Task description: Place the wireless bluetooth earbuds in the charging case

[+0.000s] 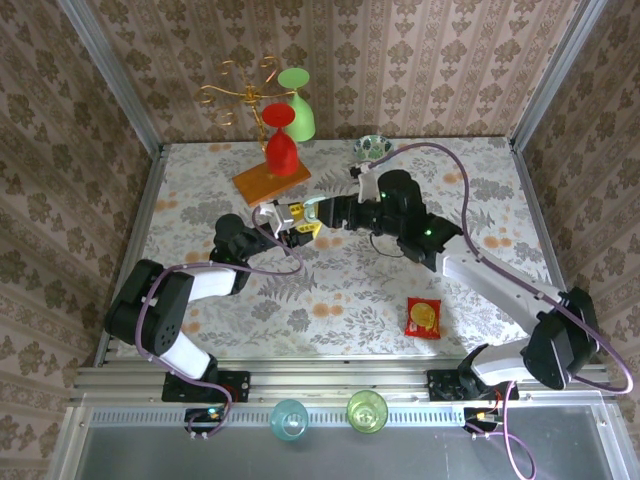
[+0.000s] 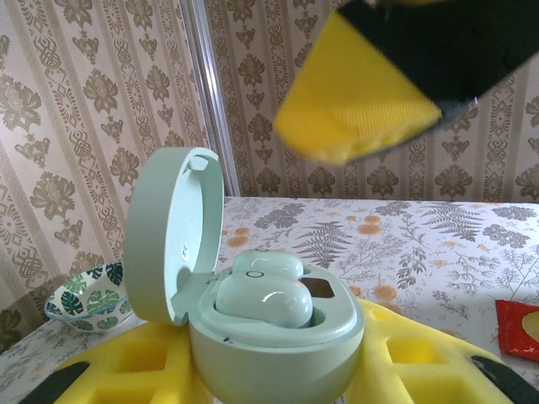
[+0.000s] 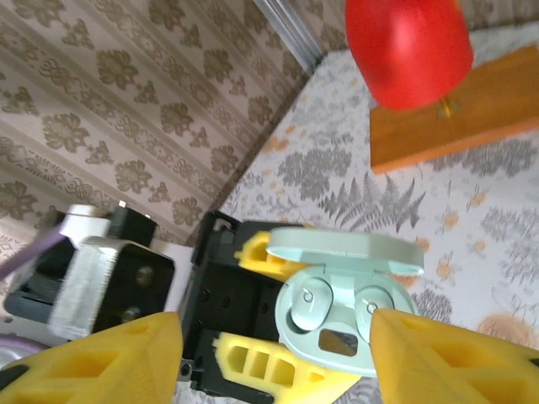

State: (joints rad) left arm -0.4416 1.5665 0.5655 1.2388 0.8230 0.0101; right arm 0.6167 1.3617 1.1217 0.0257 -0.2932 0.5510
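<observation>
Start at the left: your left end effector (image 1: 285, 220) is clenched on the mint charging case (image 2: 278, 337), held up off the floral worktop (image 1: 330, 290). In the left wrist view the yellow fingers (image 2: 139, 362) press against both flanks of the case, though their tips are cut off by the bottom edge. The lid (image 2: 173, 236) stands open and upright on the left side. Two pale mint earbuds (image 3: 310, 303) sit side by side in their wells in the case; from the left wrist camera one bud partly hides the other.

Just to the right, your right end effector (image 1: 313, 215) hangs close over the case, released, its yellow fingers (image 3: 459, 362) spread wide and touching nothing. One of them shows as a blurred yellow block across the top of the left wrist view.

From above, the case is hard to make out among the two end effectors.

Farther right, a red snack packet (image 1: 423, 318) lies flat on the worktop, well apart from both arms.
</observation>
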